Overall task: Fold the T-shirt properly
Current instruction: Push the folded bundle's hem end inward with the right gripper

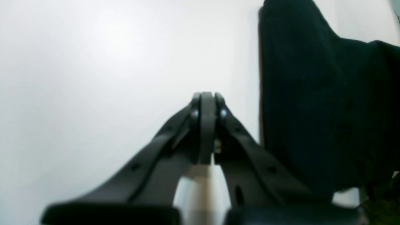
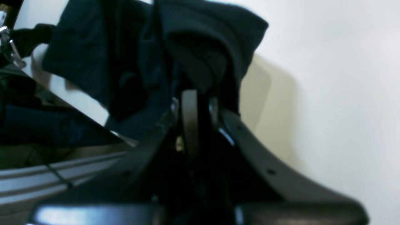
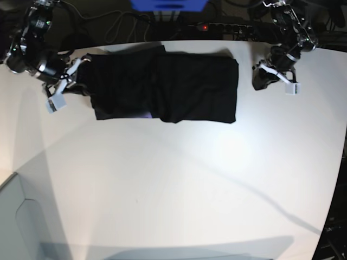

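Note:
The black T-shirt lies folded into a wide band at the back of the white table. A sliver of purple shows at its front edge; the sun-face print is hidden. My right gripper is at the shirt's left end. In the right wrist view it is shut on a raised bunch of the black cloth. My left gripper is just off the shirt's right end, not touching it. In the left wrist view it is shut and empty above bare table, with the shirt to its right.
A power strip with a red light and cables run along the table's far edge, with a blue object behind. A grey box stands at the front left corner. The table's curved right edge is close to the left arm.

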You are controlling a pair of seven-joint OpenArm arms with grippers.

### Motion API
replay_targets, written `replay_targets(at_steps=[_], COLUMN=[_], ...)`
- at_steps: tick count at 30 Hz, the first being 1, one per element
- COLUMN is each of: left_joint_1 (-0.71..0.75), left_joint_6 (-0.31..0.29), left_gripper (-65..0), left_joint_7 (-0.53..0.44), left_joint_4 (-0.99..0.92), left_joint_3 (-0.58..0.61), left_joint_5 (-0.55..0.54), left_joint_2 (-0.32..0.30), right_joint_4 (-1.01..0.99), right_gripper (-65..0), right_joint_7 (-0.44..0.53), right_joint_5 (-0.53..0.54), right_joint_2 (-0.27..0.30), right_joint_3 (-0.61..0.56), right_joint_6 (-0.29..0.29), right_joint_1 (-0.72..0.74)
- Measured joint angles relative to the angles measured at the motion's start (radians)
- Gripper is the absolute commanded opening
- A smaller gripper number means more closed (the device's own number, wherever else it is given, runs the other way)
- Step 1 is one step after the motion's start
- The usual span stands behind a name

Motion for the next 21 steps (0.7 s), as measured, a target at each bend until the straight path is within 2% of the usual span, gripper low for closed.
replay_targets(at_steps=[4,12,21], left_joint_1=[0.0,0.0,0.0], left_joint_6=[0.0,0.0,0.0], left_gripper=[-65.0,-65.0,-65.0], left_joint_7=[0.0,0.0,0.0], left_joint_4=[0.0,-0.002,-0.002], left_joint_3=[0.0,0.0,0.0], left_joint_5=[0.0,-0.003,-0.003], left_joint_2=[0.0,0.0,0.0], right_joint_4=[0.027,0.027,0.029], right_gripper=[-65.0,-65.0,-65.0], right_joint_7=[0.001,-0.001,-0.006], right_joint_5=[0.005,0.005,0.017], right_joint_2=[-0.01,-0.09,-0.176], right_joint_3=[-0.069,-0.19,-0.209], right_joint_6=[-0.006,-0.006,-0.007], right_joint_1=[-0.004,-0.001,0.037])
